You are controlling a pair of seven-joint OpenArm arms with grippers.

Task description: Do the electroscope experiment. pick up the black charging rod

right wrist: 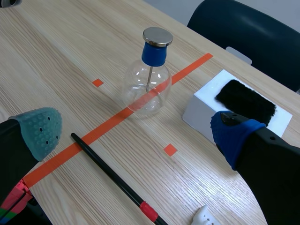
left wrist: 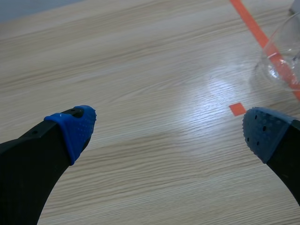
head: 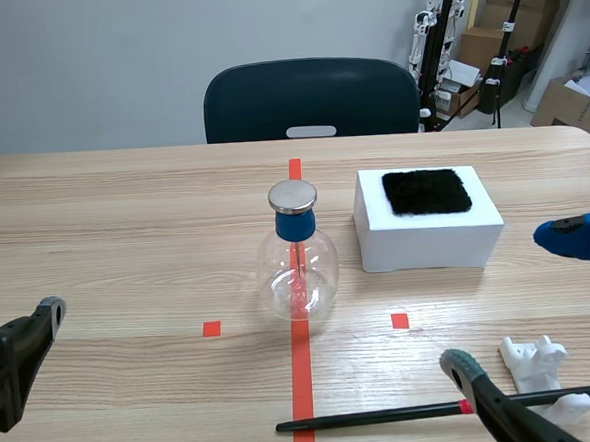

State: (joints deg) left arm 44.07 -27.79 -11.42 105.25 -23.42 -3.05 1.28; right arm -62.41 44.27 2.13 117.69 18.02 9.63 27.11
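Charging rod [head: 387,415]: black w/ red band nr the middle. Electroscope flask [head: 298,276]: clear glass, blue collar [head: 295,225], silver cap [head: 293,196]. Foam block [head: 426,241]: white, w/ black fur pad [head: 426,191]. Table [head: 126,241]: light wood grain, orange-red tape marks. Chair [head: 308,100]: dark blue. Right gripper [right wrist: 136,132] pads [right wrist: 40,129]: one grey-green, dotted; other blue.

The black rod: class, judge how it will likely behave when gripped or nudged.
The rod is thin and straight, so probably stiff and light. It looks round and rests across a white stand near one end, so a sideways nudge may roll it. Gripped off-centre, it could tilt.
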